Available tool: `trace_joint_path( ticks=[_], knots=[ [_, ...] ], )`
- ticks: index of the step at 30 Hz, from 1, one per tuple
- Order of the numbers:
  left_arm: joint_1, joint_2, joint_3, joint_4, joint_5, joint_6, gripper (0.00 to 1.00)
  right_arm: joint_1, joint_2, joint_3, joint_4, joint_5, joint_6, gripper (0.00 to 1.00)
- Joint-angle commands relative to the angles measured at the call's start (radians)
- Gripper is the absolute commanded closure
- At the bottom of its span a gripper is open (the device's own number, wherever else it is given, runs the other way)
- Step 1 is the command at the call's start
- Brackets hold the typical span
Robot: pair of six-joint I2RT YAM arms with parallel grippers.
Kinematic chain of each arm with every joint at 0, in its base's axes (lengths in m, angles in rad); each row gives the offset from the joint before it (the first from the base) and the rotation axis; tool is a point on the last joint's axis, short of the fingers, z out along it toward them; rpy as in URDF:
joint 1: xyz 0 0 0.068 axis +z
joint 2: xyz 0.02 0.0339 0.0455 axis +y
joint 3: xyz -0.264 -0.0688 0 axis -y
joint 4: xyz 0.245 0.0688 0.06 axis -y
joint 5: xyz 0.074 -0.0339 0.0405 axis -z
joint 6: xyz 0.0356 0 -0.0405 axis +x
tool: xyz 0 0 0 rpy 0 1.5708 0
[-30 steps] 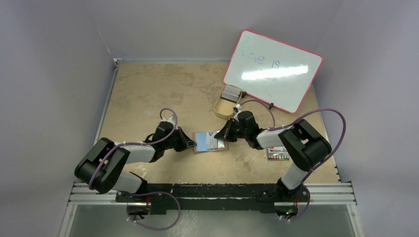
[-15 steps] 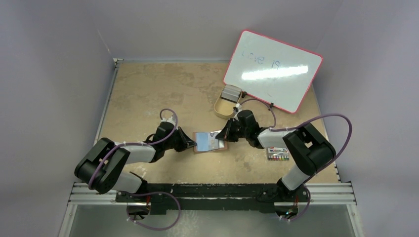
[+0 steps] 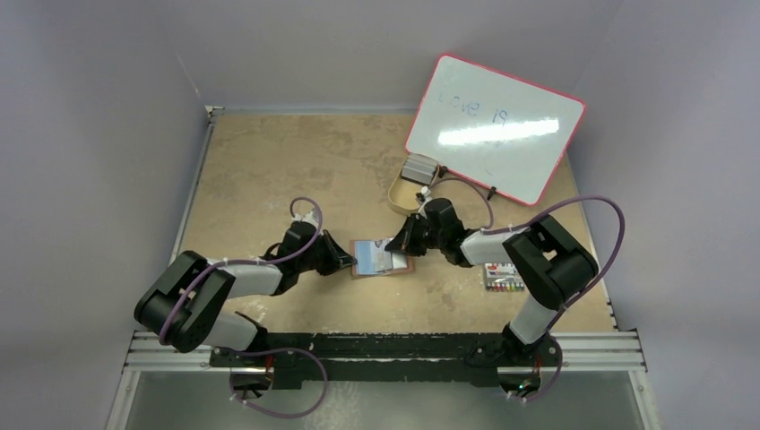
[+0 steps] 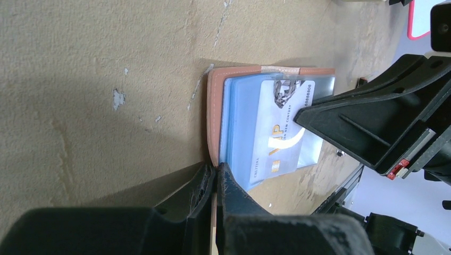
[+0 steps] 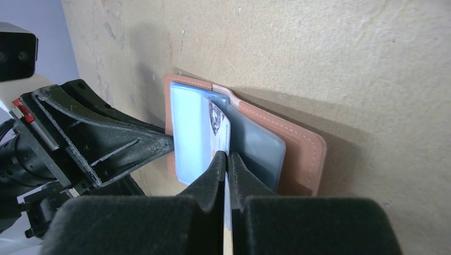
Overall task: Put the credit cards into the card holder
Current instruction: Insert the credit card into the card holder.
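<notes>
Nearest me, just short of table centre, my left gripper (image 4: 215, 170) is pinched tight on the stitched leather edge of the card holder (image 4: 214, 106). From 3 o'clock, my right gripper (image 5: 227, 156) clamps a glossy credit card (image 5: 218, 125) among clear sleeves, which the overhead view doesn't resolve. At 1 o'clock lie an oval tray (image 3: 399, 195) and a whiteboard (image 3: 493, 125).

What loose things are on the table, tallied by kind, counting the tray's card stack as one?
whiteboard: 1
tray: 1
card stack: 1
marker pack: 1
card holder: 1
card in the right gripper: 1
Total: 6
</notes>
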Motion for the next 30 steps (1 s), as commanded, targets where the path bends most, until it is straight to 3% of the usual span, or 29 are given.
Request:
trace_joint_path(
  ticks=[1,6,13,20,30],
  knots=[
    [-0.017,-0.027,-0.006,0.025,-0.007,-0.012,1.0,0.031,0.038,0.036,0.009,0.002,-0.006,1.0],
    [-0.024,-0.029,-0.01,0.041,-0.007,-0.021,1.0,0.05,0.054,0.05,0.008,0.016,0.028,0.92],
    [-0.026,-0.038,-0.017,0.039,-0.006,-0.023,1.0,0.052,-0.023,0.098,-0.195,0.13,-0.04,0.62],
    [-0.026,-0.059,-0.031,0.049,-0.02,-0.04,1.0,0.058,-0.068,0.109,-0.267,0.141,-0.036,0.43],
    [-0.026,-0.064,-0.031,0.063,-0.006,-0.043,1.0,0.107,-0.045,0.138,-0.253,0.13,-0.02,0.42]
  ],
)
